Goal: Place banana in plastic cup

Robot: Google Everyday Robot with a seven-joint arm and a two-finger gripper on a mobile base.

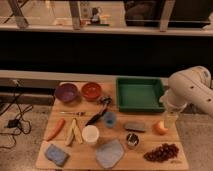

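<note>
The banana (74, 132) lies on the wooden table's front left as two pale yellow-green strips in a narrow V, between an orange carrot (55, 129) and a white cup (90, 134). The small blue plastic cup (109, 119) stands upright near the table's middle, to the right of the banana. My white arm (189, 89) reaches in from the right. Its gripper (170, 116) hangs pointing down over the table's right edge, just above an orange fruit (160, 128) and far from the banana. It is open and holds nothing.
A purple bowl (66, 92), a red bowl (92, 91) and a green tray (139, 93) line the back. Dark utensils (100, 110), a grey block (134, 126), a metal cup (132, 140), grapes (161, 152), a grey cloth (110, 153) and a blue sponge (56, 154) are spread around.
</note>
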